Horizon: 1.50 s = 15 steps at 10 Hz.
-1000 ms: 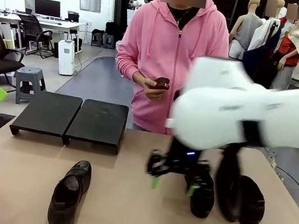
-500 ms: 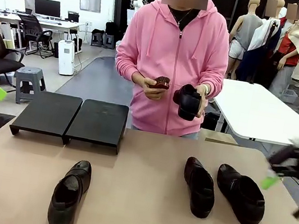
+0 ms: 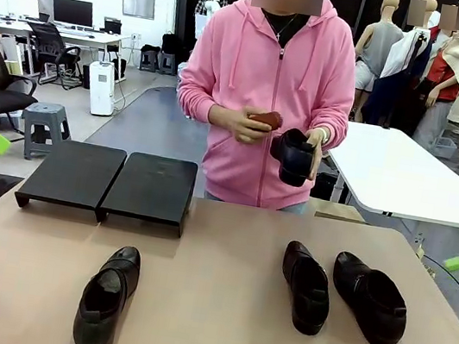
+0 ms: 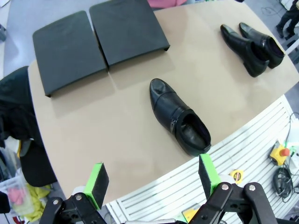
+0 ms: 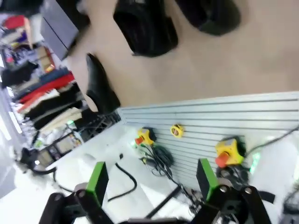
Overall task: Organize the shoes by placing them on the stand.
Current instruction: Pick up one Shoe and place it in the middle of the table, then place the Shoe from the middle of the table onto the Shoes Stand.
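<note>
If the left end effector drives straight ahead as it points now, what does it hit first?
Probably the lone shoe on the table, just ahead of the open left end effector; depth is unclear.

Bright, even room light falls on my table, soft shadows hug the shoes [image 3: 305, 287], my right wrist view smears with blur, my left bows at its edges

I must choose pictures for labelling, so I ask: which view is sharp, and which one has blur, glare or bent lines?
Front view: sharp and evenly lit, with soft glare on the shoes. Left wrist view: sharp, but the wide lens bends the edge of the table into a curve. Right wrist view: smeared all over and tilted, and the shoes at its top look like dark blobs.
</note>
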Each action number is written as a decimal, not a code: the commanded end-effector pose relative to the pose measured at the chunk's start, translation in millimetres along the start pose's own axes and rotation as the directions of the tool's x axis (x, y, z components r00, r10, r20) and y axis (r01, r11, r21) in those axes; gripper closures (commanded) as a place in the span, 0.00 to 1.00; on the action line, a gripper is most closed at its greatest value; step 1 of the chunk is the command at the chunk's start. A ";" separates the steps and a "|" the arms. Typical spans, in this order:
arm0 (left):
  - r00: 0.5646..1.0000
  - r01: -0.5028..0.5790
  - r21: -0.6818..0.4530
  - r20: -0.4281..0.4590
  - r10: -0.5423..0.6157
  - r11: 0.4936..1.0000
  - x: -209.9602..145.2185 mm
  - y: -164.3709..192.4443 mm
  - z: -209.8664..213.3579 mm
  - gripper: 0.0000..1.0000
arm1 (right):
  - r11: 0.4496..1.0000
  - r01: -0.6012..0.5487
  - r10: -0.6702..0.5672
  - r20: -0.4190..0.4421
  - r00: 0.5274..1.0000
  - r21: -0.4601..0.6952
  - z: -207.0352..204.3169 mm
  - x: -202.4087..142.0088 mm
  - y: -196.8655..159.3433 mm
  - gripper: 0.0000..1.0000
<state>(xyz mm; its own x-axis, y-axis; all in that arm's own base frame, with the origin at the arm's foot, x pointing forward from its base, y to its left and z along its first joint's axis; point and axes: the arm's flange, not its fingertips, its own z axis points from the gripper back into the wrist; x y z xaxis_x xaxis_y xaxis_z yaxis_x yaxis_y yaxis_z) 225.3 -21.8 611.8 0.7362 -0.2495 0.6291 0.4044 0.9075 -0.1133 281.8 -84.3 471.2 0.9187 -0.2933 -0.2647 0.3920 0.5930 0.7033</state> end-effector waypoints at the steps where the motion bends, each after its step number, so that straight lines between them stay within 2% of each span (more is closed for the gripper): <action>1: 1.000 -0.004 -0.014 0.010 0.004 1.000 0.2 -0.8 -1.1 0.00 | 0.997 0.006 -0.011 -0.064 0.998 -0.077 -0.5 -3.6 6.8 0.00; 12: 1.000 0.000 0.000 0.000 0.000 1.000 0.0 0.0 0.0 0.00 | 0.997 0.006 -0.011 -0.064 0.998 -0.077 -0.5 -3.6 6.8 0.00; 13: 0.998 0.060 0.004 -0.036 -0.059 0.998 28.0 -34.0 -12.3 0.00 | 0.997 0.006 -0.011 -0.064 0.998 -0.077 -0.5 -3.6 6.8 0.00; 14: 0.976 0.153 -0.032 -0.152 -0.156 0.988 51.6 -65.0 -33.1 0.00 | 0.997 0.006 -0.011 -0.064 0.998 -0.077 -0.5 -3.6 6.8 0.00; 15: 0.946 0.185 0.026 -0.277 -0.171 0.982 65.3 -89.7 -57.9 0.00 | 0.997 0.006 -0.011 -0.064 0.998 -0.077 -0.5 -3.6 6.8 0.00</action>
<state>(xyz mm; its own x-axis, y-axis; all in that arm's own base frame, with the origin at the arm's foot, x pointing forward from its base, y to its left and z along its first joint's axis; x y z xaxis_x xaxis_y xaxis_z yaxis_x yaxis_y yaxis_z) 242.1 -109.8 607.9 0.7457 -0.4227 0.5150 0.5052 0.8627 -0.0234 280.9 -73.2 471.3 0.9183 -0.2529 -0.3047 0.3952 0.6338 0.6649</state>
